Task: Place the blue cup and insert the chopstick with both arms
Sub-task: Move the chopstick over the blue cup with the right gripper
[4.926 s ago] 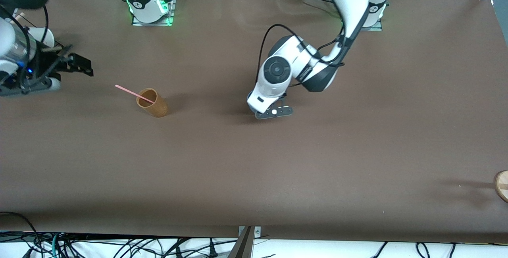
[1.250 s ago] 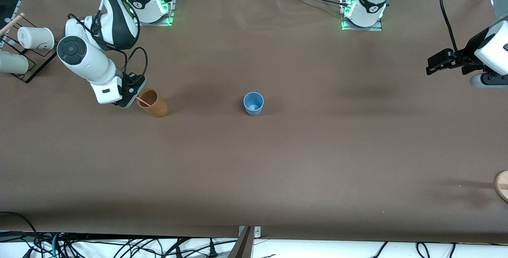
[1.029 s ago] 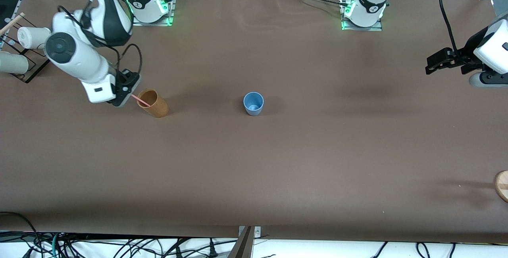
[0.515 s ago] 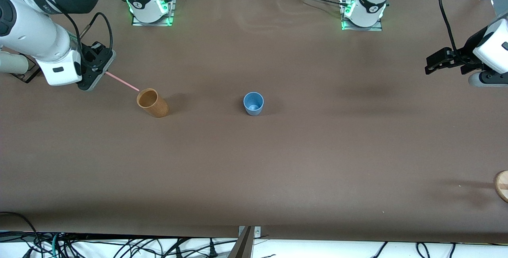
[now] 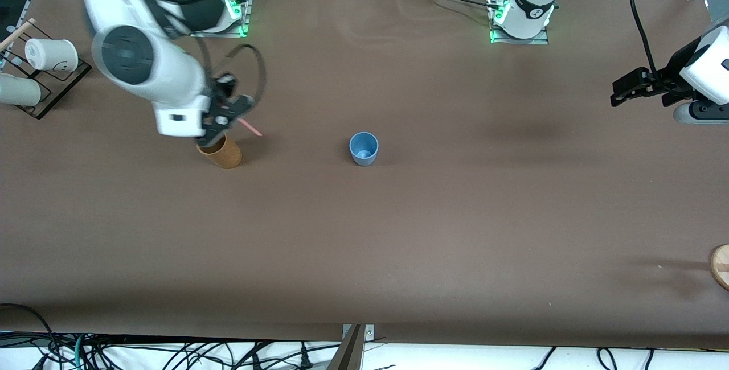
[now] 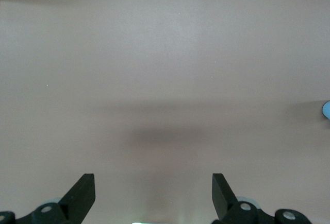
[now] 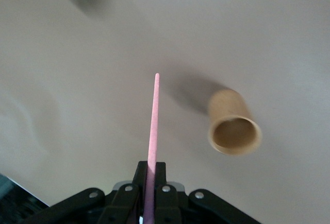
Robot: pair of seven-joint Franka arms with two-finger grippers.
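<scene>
No words, numbers or signs can be read anywhere in these pictures. The arms, the cups and the desk (image 5: pixel 433 233) show no letters that can be made out.

1. A brown table (image 5: pixel 398 233) with a matte, cloth-like covering carries everything.
2. A light-blue cup (image 5: pixel 363 148) stands upright near the middle of the surface.
3. A tan-brown cup (image 5: pixel 223 153) stands toward the right arm's end, well apart from the blue one.
4. A black wire rack (image 5: pixel 42 94) with white cups (image 5: pixel 51 54) sits at the edge of the right arm's end.
5. A round wooden object (image 5: pixel 720 266) lies at the edge of the left arm's end, cut off by the frame.
6. Both arm bases (image 5: pixel 521 23) are mounted along the edge farthest from the front camera.
</scene>
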